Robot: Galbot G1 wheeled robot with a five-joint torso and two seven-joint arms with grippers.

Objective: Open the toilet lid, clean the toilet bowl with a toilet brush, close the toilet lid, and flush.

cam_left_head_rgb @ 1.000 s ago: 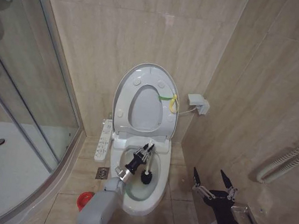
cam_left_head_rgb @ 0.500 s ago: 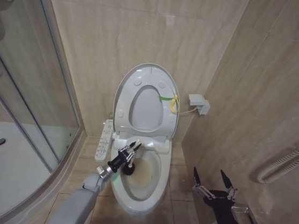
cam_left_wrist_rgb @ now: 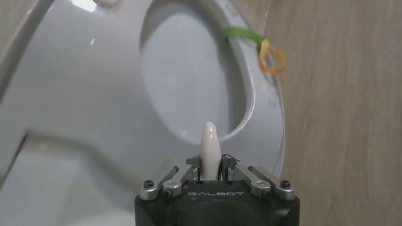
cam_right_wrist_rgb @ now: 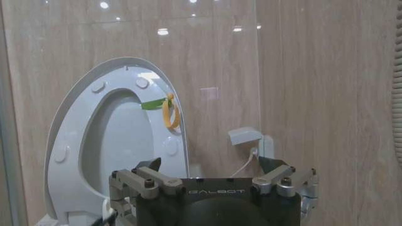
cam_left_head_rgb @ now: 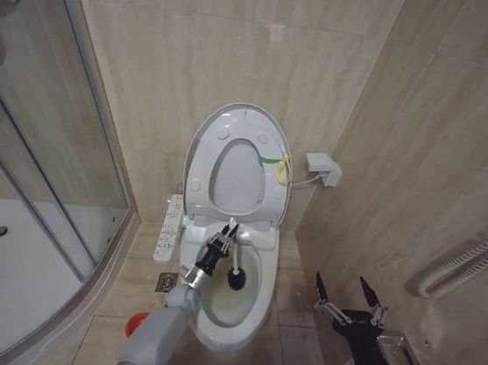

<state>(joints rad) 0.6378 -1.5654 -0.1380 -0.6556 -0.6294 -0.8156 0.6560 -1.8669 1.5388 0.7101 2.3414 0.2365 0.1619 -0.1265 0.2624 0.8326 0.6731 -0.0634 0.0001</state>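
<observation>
Now the left end effector (cam_left_head_rgb: pixel 225 238) is over the toilet bowl (cam_left_head_rgb: pixel 250 320), its fingers closed tight on the white handle of the toilet brush (cam_left_head_rgb: pixel 235 277). The brush's black head is down inside the bowl, near the middle. Behind it, the toilet lid (cam_left_head_rgb: pixel 203 156) stands up against the wall, with the seat up too and a yellow-green strap (cam_left_head_rgb: pixel 273 160) on its right edge. Over on the right, the right end effector (cam_left_head_rgb: pixel 350 300) waits low beside the toilet, fingers spread wide and holding nothing.
</observation>
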